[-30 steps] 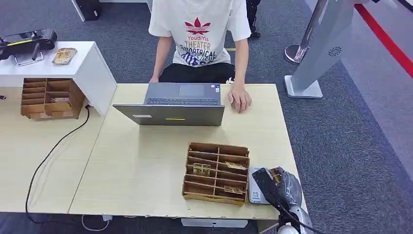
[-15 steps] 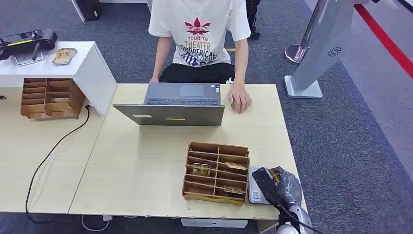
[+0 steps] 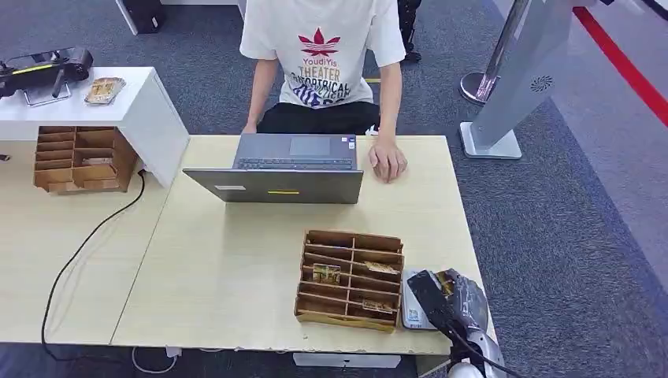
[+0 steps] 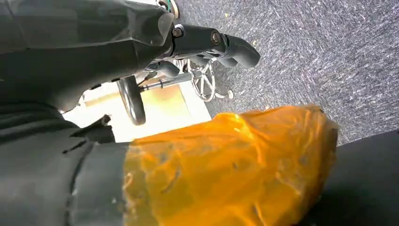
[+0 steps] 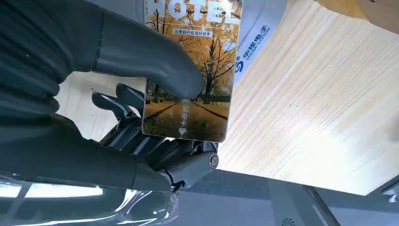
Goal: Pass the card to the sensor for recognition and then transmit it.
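From the head camera, the robot's right hand [image 3: 450,301] hovers at the worktop's [image 3: 228,276] five o'clock corner, over a small white sensor [image 3: 413,309] lying flat just beside the three o'clock side of a wooden slotted organiser [image 3: 350,279] that holds a few cards. Across the worktop at twelve o'clock, a person in a white printed T-shirt [image 3: 323,49] sits behind an open grey laptop [image 3: 283,167], one hand [image 3: 387,161] resting on the surface at the laptop's three o'clock. At ten o'clock a second wooden organiser [image 3: 77,160] stands on the neighbouring worktop below a white shelf unit [image 3: 118,102], with a black cable [image 3: 79,252] trailing down from it. At the left wrist, the left hand [image 4: 207,44] hangs above grey carpet [image 4: 320,52], its dark fingers [image 4: 235,47] open with nothing between them, beside an orange plastic-wrapped part [image 4: 230,169]. At the right wrist, the thick grey thumb [image 5: 150,61] presses the hotel card [image 5: 193,70], printed with autumn trees, against the darker fingers [image 5: 127,113] behind it, so the card is pinched in the right hand; it is held directly over the white sensor [image 5: 256,33] on the pale wood, though whether card and sensor touch cannot be told.
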